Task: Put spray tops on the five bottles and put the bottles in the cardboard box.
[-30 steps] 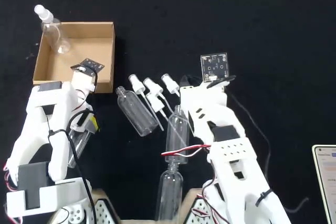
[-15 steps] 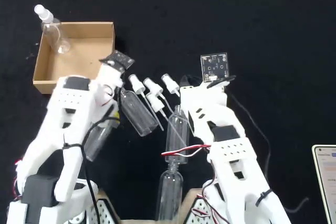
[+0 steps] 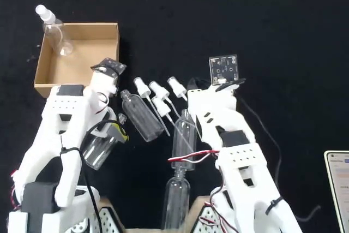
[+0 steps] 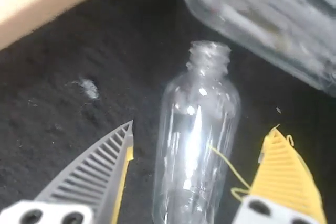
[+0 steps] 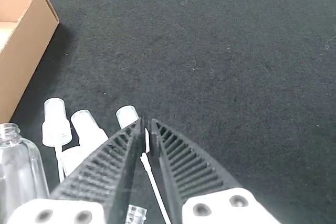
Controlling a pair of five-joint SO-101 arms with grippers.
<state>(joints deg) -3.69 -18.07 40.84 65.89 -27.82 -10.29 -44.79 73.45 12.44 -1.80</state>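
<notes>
A clear uncapped bottle (image 4: 197, 145) lies between the fingers of my left gripper (image 4: 202, 135), which is open with a gap on each side; in the high view this bottle (image 3: 101, 148) sits under the left gripper (image 3: 109, 135). Three more uncapped bottles (image 3: 143, 115) (image 3: 184, 137) (image 3: 175, 200) lie mid-table. Four white spray tops (image 3: 143, 87) (image 3: 159, 94) (image 3: 176, 85) lie beside them. My right gripper (image 5: 145, 124) is shut just over one spray top (image 5: 127, 116), whose thin tube (image 5: 149, 171) runs under its fingers. One capped bottle (image 3: 54, 34) leans in the cardboard box (image 3: 82, 75).
The box's wall (image 5: 21, 51) stands close to the spray tops. A neighbouring bottle (image 4: 262, 19) lies just beyond the one at my left gripper. A tablet edge (image 3: 338, 189) shows at the right. Black cloth to the right of the right arm is bare.
My left arm swung from beside the box toward the middle bottles, then drew back a little; the bottle between its fingers shifted along with it. The right arm kept still.
</notes>
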